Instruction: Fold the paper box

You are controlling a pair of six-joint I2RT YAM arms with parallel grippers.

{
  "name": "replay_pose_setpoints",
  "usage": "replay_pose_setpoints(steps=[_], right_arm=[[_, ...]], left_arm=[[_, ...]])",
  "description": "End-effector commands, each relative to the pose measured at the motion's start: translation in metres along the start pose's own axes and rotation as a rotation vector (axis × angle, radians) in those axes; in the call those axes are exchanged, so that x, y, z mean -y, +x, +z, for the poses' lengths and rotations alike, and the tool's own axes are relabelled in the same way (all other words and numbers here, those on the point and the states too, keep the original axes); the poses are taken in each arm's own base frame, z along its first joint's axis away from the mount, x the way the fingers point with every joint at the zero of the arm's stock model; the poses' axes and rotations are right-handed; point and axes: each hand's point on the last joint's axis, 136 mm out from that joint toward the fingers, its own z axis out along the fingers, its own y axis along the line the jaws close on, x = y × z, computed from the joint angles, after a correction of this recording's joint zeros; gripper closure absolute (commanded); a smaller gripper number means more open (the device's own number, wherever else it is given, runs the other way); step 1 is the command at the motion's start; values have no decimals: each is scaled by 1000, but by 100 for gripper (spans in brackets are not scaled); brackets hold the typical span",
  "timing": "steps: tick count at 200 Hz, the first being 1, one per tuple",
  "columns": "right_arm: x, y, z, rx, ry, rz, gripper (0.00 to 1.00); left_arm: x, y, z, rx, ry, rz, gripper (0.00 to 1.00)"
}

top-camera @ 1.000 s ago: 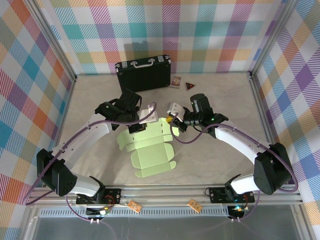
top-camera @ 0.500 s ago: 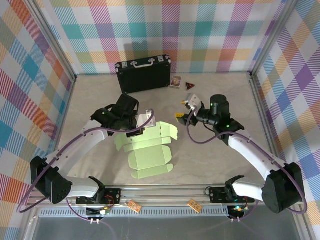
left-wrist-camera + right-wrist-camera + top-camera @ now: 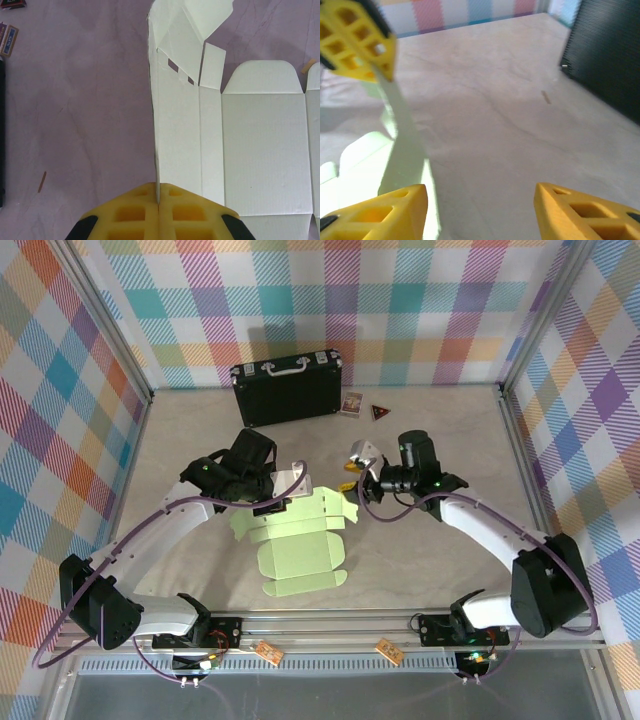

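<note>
The paper box [image 3: 298,548] is a pale green creased cut-out lying mostly flat on the table. Its far panel [image 3: 175,125] stands up on edge, and my left gripper [image 3: 159,199] is shut on that panel's far edge, the yellow fingers [image 3: 130,212] pressed together. From above, the left gripper [image 3: 297,486] sits at the cut-out's far end. My right gripper [image 3: 353,468] hovers just right of that end, open, with bare table between its fingers [image 3: 377,212]. In the right wrist view the raised panel [image 3: 402,140] rises to the left gripper's fingers [image 3: 357,42].
A black case [image 3: 288,388] stands against the back wall and shows at the right edge [image 3: 610,60] of the right wrist view. A small card packet [image 3: 351,403] and a red triangular piece [image 3: 380,412] lie beside it. Metal frame posts [image 3: 515,430] line the table's sides.
My right gripper let go of the card's far end, opened, pulled away to the right, then came partly back. The left gripper stayed shut on the raised panel.
</note>
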Motion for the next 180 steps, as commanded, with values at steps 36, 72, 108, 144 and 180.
replay_pose_setpoints(steps=[36,72,108,144,180], right_arm=[[-37,-18,14,56,-197,-107,42],[-38,-27,22,77,-228,-125,44],[-47,-27,30,72,-292,-143,53],[-52,-28,32,82,-322,-146,67],[-53,-28,32,80,-325,-151,84]], left_arm=[[10,-7,-6,41,40,29,100],[15,-10,-7,55,62,35,100],[19,-13,-9,77,76,42,100],[21,-12,-8,74,79,42,100],[21,-12,-8,74,79,45,100]])
